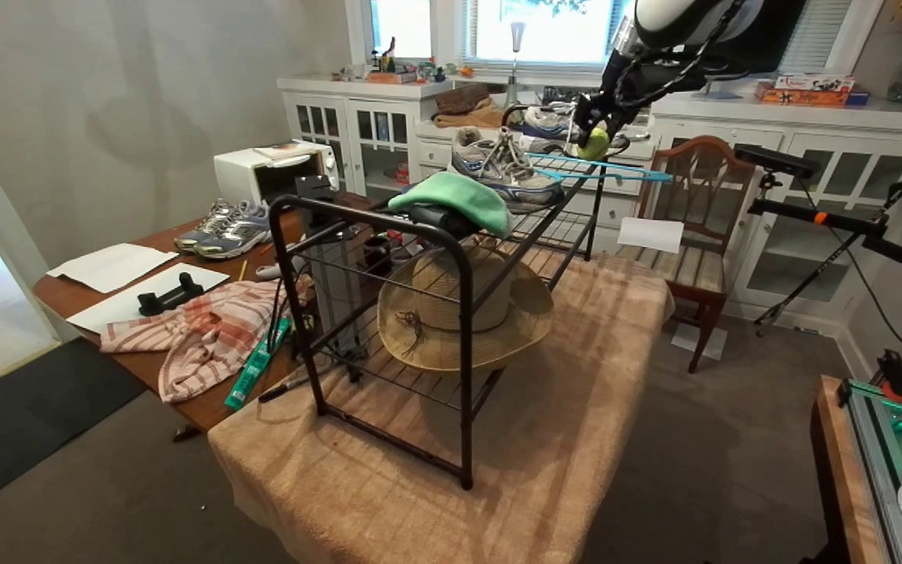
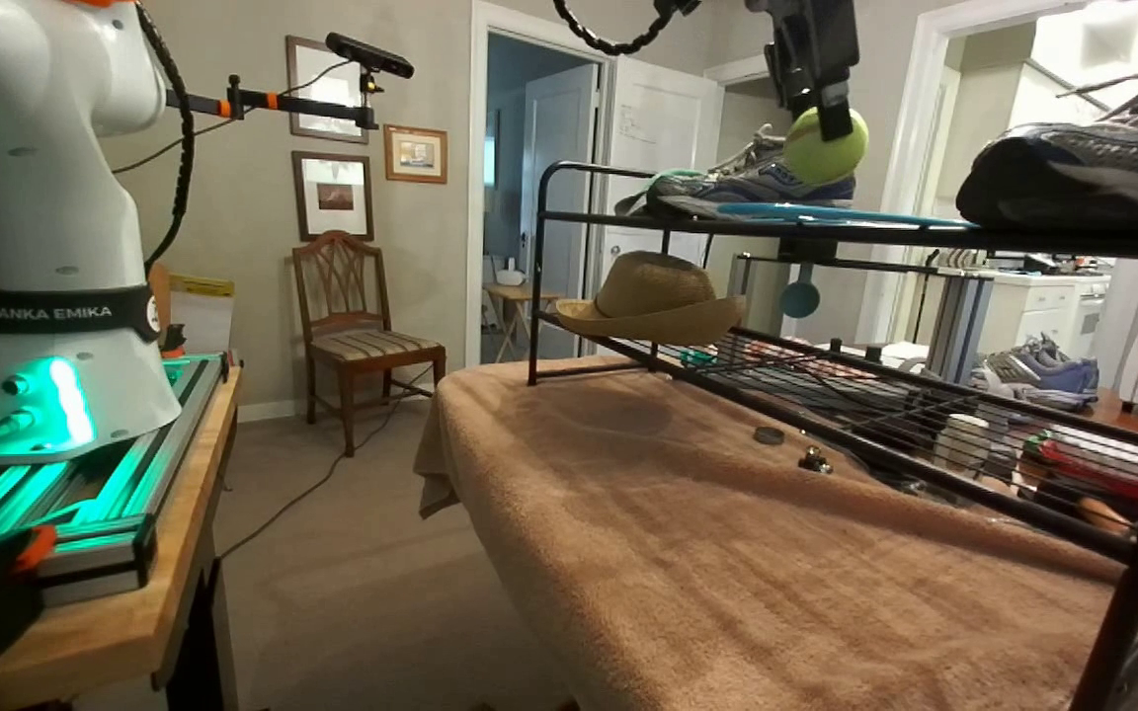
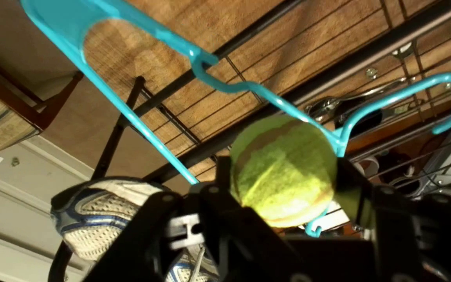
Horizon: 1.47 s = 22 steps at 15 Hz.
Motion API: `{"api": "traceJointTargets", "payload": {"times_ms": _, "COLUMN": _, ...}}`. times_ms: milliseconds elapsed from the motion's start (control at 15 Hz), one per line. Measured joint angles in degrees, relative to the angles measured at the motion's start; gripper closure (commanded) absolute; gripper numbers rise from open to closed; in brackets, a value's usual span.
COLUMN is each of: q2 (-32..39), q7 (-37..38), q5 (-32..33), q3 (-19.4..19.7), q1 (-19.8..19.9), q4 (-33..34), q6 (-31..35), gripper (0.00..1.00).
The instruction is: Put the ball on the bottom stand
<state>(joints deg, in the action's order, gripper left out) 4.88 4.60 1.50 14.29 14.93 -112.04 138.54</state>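
Nearest to the wrist camera, the gripper (image 3: pixel 286 178) is gripping the yellow-green ball (image 3: pixel 282 168), with a black finger (image 3: pixel 350 174) at each side. The ball is round, so I cannot name a long axis or a pointing direction; in the wrist view a darker band curves across its upper left part. It is in the air above the blue hanger (image 3: pixel 163 34), which lies on the upper shelf (image 2: pixel 885 233) of the dark rack (image 1: pixel 466 368). Two shoes (image 1: pixel 490 164) stand also there. Lower, a straw hat (image 2: pixel 653 291) sits at one end of the bottom shelf (image 2: pixel 964 484), and a brown cloth (image 2: pixel 727 553) is spread under the rack. Farther, in an exterior view, a wooden chair (image 1: pixel 694 266) stands before white cabinets (image 1: pixel 827 129).
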Motion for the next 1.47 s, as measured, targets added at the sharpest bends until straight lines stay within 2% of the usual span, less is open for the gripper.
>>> {"api": "traceJointTargets", "payload": {"times_ms": 333, "q2": -9.91, "q7": 1.98, "q5": 3.73, "q3": -1.08, "q1": -0.78, "q4": -10.95, "q6": -3.6, "gripper": 0.59}}
{"api": "traceJointTargets", "payload": {"times_ms": 467, "q2": -12.45, "q7": 2.5, "q5": 5.19, "q3": -1.9, "q1": -0.79, "q4": -14.78, "q6": -2.99, "gripper": 0.59}}
{"api": "traceJointTargets", "payload": {"times_ms": 1067, "q2": -15.22, "q7": 5.25, "q5": 17.89, "q3": -3.83, "q1": -0.15, "q4": -29.58, "q6": 14.25, "gripper": 0.59}}
{"api": "traceJointTargets", "payload": {"times_ms": 1467, "q2": -15.45, "q7": 2.79, "q5": 19.31, "q3": -3.74, "q1": 1.13, "q4": -35.11, "q6": 25.41, "gripper": 0.59}}
